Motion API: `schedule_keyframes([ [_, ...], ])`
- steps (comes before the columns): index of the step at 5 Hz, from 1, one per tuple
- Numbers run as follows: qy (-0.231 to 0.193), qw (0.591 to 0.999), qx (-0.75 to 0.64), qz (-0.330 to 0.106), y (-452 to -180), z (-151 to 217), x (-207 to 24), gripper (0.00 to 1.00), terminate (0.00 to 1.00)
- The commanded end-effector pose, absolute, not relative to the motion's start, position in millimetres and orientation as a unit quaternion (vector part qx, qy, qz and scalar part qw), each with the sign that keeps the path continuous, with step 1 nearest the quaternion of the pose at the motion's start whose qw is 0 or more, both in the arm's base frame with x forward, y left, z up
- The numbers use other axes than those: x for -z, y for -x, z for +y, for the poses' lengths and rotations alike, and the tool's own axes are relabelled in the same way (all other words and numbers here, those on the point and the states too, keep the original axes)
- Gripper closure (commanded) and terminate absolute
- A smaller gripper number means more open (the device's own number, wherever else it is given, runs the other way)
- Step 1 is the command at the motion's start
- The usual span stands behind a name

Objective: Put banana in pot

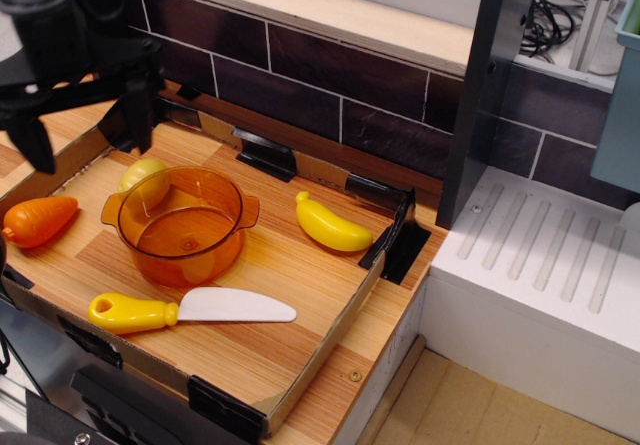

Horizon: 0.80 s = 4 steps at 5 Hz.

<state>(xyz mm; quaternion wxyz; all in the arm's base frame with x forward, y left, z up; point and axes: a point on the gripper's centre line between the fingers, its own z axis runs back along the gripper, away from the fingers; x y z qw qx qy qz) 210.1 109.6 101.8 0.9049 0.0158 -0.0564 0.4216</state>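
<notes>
The yellow toy banana (331,225) lies on the wooden tray, right of the pot and clear of it. The transparent orange pot (183,223) stands upright in the tray's middle-left and holds nothing. My black gripper (88,128) hangs open and empty above the tray's back left corner, its two fingers wide apart, well left of the banana and behind the pot.
A pale yellow-green toy fruit (141,177) sits against the pot's back left. An orange toy carrot (38,220) lies at the left. A yellow-handled white knife (190,309) lies in front of the pot. The tray (300,365) has raised edges; a tiled wall is behind.
</notes>
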Motion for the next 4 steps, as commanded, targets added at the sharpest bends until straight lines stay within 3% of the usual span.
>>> schedule_keyframes([
  [1,0.039,0.793,-0.603,-0.078,-255,78,-120,0.0,0.0],
  [2,0.066,0.742,-0.665,-0.061,-271,59,-117,0.0,0.0],
  [4,0.089,0.72,-0.686,-0.051,-289,22,-93,0.0,0.0],
])
